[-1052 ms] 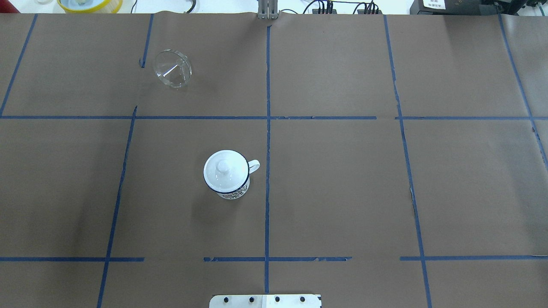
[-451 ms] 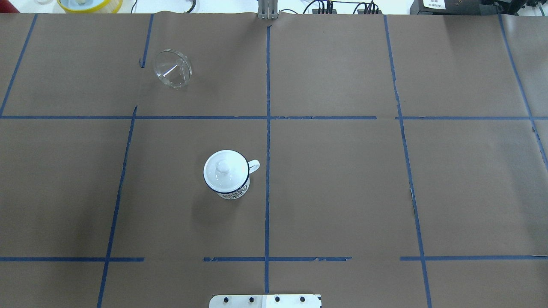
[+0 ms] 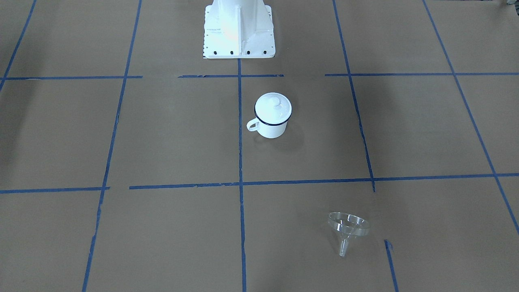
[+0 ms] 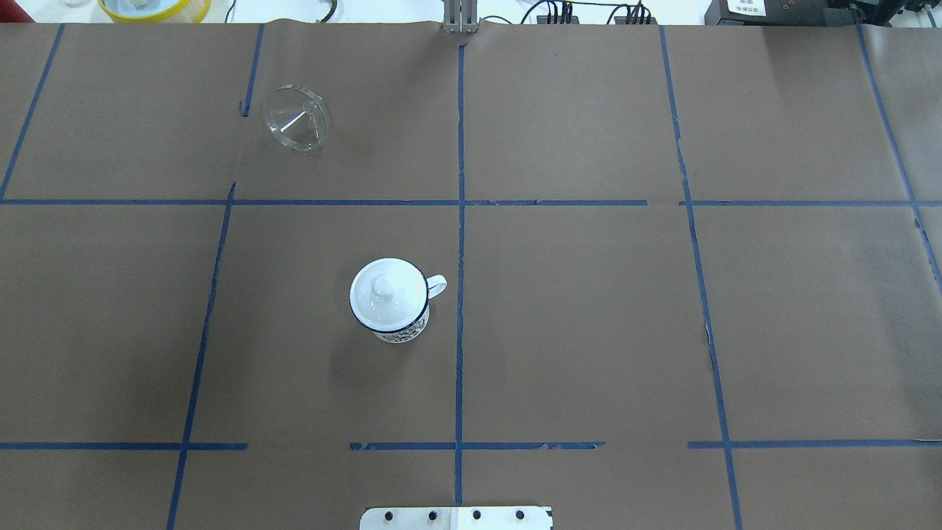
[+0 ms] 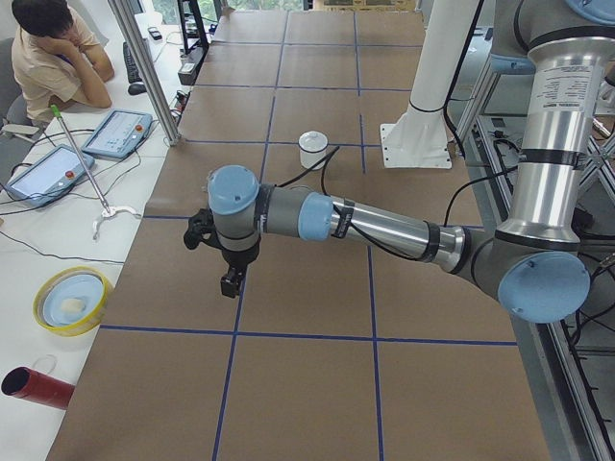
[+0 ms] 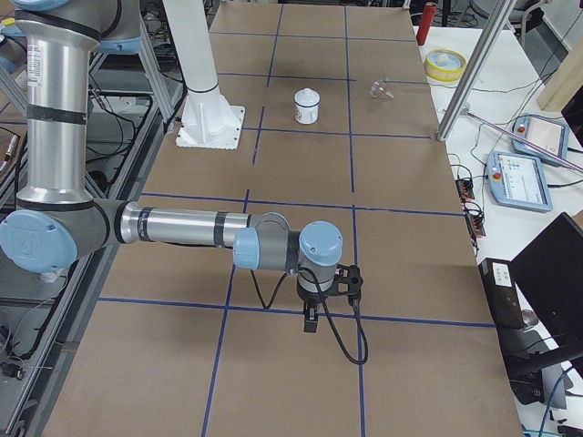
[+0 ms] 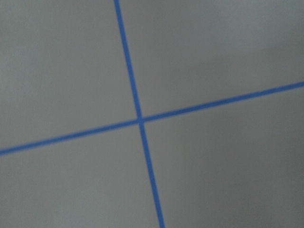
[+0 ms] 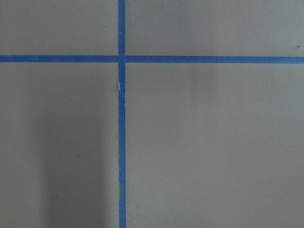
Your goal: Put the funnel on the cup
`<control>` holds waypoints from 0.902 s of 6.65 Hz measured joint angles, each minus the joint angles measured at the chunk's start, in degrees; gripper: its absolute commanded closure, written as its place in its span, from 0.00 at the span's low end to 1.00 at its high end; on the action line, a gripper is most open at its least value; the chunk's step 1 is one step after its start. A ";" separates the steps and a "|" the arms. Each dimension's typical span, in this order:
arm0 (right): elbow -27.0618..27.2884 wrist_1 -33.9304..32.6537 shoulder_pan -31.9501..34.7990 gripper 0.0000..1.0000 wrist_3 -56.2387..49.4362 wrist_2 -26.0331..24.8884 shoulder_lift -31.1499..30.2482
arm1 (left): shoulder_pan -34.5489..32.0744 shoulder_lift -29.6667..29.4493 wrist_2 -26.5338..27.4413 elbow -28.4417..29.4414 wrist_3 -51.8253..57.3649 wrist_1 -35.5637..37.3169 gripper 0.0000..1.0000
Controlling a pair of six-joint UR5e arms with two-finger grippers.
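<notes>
Resting well apart are one funnel [image 4: 296,118] and one cup [image 3: 272,129] wearing one lid [image 3: 273,106]; jaws' spread: cannot tell.

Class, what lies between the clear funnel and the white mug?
Between funnel and cup, only brown paper crossed by one blue tape line; overhead view.

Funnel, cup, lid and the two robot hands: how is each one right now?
funnel: lying tipped on the table, apart from the cup, not held.
cup: upright, closed by the lid.
lid: seated on the cup.
left gripper: above bare table; open or shut, cannot tell.
right gripper: above bare table; open or shut, cannot tell.
</notes>
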 measured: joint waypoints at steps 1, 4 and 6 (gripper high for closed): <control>0.00 0.00 0.00 0.00 0.00 0.00 0.00 | 0.16 -4.39 -0.04 -0.63 -4.70 -0.18 0.00; -0.02 0.00 0.00 0.00 0.00 0.00 0.00 | 4.37 -11.35 1.79 -6.59 -25.35 -4.05 0.00; -0.04 0.00 0.00 0.00 0.00 0.00 0.00 | 11.10 -12.26 2.62 -11.63 -39.78 -5.90 0.00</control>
